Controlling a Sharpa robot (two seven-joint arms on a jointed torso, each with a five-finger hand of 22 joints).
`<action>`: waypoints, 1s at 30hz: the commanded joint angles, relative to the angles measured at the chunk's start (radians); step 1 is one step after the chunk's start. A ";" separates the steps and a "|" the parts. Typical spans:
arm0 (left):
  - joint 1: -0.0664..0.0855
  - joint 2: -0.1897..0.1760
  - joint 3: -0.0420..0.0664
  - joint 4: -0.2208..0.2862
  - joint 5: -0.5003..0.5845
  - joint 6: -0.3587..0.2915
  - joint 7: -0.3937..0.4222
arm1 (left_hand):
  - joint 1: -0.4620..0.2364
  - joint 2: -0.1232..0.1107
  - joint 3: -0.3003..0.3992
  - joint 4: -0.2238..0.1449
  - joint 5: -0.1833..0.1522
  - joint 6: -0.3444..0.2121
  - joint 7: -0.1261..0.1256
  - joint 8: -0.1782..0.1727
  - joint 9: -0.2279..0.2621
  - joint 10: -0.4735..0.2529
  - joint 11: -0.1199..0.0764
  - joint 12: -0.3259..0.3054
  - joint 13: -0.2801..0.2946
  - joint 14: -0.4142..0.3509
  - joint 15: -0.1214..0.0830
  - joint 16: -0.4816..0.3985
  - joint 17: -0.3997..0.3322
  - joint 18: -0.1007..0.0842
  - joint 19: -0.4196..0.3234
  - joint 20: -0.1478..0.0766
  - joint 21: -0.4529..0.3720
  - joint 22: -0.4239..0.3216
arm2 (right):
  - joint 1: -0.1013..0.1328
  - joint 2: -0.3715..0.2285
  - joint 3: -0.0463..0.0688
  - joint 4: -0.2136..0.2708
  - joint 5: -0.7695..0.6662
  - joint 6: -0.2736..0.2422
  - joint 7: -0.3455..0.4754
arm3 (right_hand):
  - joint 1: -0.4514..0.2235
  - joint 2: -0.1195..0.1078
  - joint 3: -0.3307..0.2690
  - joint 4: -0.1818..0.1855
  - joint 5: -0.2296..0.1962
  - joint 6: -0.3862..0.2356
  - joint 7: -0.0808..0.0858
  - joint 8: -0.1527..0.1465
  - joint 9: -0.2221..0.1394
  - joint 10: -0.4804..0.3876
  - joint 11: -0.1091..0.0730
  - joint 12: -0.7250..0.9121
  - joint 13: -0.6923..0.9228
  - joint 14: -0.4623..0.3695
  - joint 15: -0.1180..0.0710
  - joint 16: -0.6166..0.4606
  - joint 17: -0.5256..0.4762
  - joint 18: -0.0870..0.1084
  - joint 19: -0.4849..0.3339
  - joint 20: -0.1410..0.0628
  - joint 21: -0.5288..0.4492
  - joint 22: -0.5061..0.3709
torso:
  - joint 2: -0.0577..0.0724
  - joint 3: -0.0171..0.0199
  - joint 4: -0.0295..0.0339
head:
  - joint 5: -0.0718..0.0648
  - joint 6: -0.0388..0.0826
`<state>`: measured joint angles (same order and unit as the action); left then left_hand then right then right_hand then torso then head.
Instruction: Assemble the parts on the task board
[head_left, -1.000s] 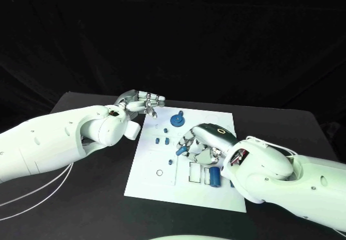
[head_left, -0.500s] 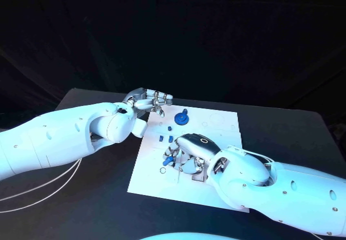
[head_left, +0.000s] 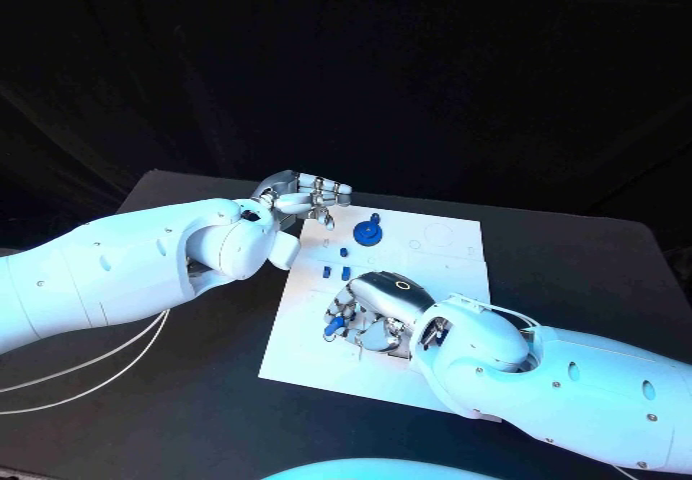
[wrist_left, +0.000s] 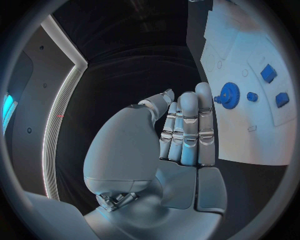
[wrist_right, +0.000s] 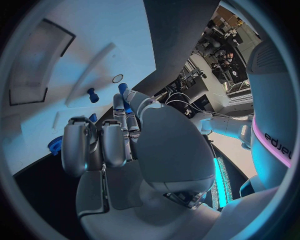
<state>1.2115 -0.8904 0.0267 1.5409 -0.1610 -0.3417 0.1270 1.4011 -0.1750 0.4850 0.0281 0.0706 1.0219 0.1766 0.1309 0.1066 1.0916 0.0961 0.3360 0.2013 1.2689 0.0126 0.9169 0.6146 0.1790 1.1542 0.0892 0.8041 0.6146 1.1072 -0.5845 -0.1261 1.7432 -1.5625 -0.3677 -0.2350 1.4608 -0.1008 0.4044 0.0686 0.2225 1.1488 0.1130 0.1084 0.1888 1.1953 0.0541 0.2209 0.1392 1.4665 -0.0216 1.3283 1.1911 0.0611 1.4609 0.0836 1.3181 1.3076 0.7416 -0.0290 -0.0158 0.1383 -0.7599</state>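
While the right hand (head_left: 378, 305) hovers low over the middle of the task board (head_left: 433, 262), its fingers (wrist_right: 122, 107) pinch a small blue part (head_left: 336, 325) near the board's left side, and the right wrist view shows that same blue piece at the fingertips, close to a small ring outline (wrist_right: 117, 78) printed on the white plate. A blue peg (wrist_right: 92, 95) stands on the board just beside the fingers there. Over at the far left corner of the board, the left hand (head_left: 304, 196) sits just off the plate above the black desk (head_left: 606, 270); its fingers (wrist_left: 187, 127) lie straight and close together against the thumb, and nothing shows between them, though I cannot tell for certain whether they grip anything. Just beside that hand, the blue gear (head_left: 368, 233) stands on the board's far edge area, clear in the left wrist view too. 3 small blue blocks (head_left: 336, 271) lie between the gear and the right hand, apart from both
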 joint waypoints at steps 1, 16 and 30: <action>0.001 0.002 0.001 0.003 0.005 0.018 0.007 | 0.001 0.009 0.000 -0.004 0.004 -0.008 0.000 -0.006 -0.002 -0.008 0.000 -0.003 0.001 -0.006 -0.002 -0.004 0.001 0.005 0.002 0.005 -0.005 -0.001 | -0.002 0.004 -0.001 -0.007 -0.009 0.028 0.009 | -0.006 -0.001 0.005 -0.001 0.004 0.006 0.009 0.006 0.020 -0.002 0.000 -0.004 0.000 0.035 -0.002 0.001 0.001 -0.008 0.002 -0.003 -0.003 0.172 | -0.001 -0.0013 -0.0002 | 0.000 -0.002; 0.001 0.000 0.001 0.006 0.005 0.016 0.006 | 0.001 0.010 -0.001 -0.005 0.004 -0.009 0.000 -0.006 -0.002 -0.010 0.000 -0.002 0.002 -0.007 -0.002 -0.005 -0.001 0.005 0.002 0.005 -0.006 -0.002 | -0.005 0.027 -0.007 -0.043 -0.036 0.091 -0.017 | -0.007 0.002 0.008 -0.003 0.006 0.004 0.011 0.004 0.021 -0.003 0.001 -0.007 0.001 0.035 -0.002 0.001 0.000 -0.008 0.002 -0.003 -0.005 0.173 | 0.000 -0.0004 0.0002 | -0.003 0.000; 0.001 -0.002 0.001 0.009 0.005 0.017 0.005 | 0.001 0.010 -0.001 -0.005 0.004 -0.009 0.000 -0.006 -0.002 -0.010 0.000 -0.002 0.002 -0.007 -0.002 -0.005 -0.001 0.005 0.002 0.005 -0.006 -0.002 | -0.006 0.042 -0.008 -0.050 -0.043 0.106 -0.026 | -0.012 0.001 0.008 -0.003 0.004 0.003 0.012 0.004 0.022 -0.003 0.002 -0.009 0.001 0.034 0.000 0.000 -0.002 -0.007 0.000 -0.002 -0.009 0.171 | -0.001 -0.0004 0.0002 | -0.005 0.001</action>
<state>1.2117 -0.8929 0.0266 1.5462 -0.1599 -0.3408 0.1263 1.4011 -0.1751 0.4851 0.0281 0.0706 1.0219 0.1766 0.1309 0.1058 1.0881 0.0996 0.3360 0.2020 1.2689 0.0126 0.9169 0.6147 0.1789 1.1542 0.0891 0.8042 0.6139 1.1042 -0.5440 -0.1315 1.6948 -1.5889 -0.2967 -0.2471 1.4580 -0.1037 0.4072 0.0633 0.2217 1.1454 0.1163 0.1087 0.1937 1.2000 0.0590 0.2153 0.1392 1.4665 -0.0216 1.3283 1.1902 0.0610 1.4609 0.0837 1.3126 1.3073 0.7410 -0.0293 -0.0157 0.1337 -0.7595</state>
